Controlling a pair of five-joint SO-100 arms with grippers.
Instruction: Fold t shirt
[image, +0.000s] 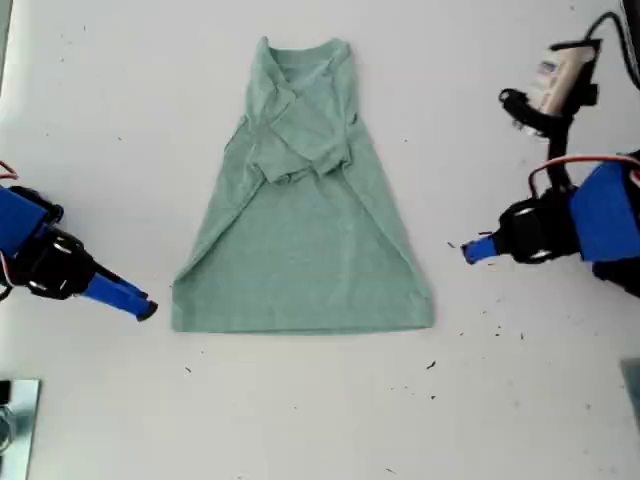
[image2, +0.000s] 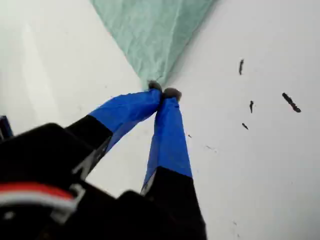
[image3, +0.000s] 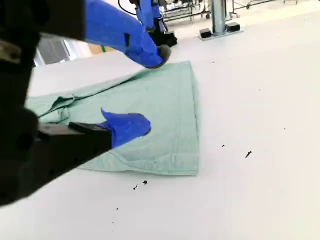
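Observation:
The t shirt lies flat on the white table, neck toward the top of the exterior view, both sleeves folded in over the chest. My first gripper is shut and empty at the exterior view's right. The first wrist view shows its tips pointing at a hem corner of the t shirt; in the exterior view a gap separates them. At the exterior view's left, my second gripper hangs open beside the other hem corner. Its jaws stand one above the other before the t shirt, holding nothing.
A white camera unit on a black mount stands at the exterior view's top right. A metal plate sits at its bottom left. Small dark specks dot the table. A metal post stands beyond the shirt.

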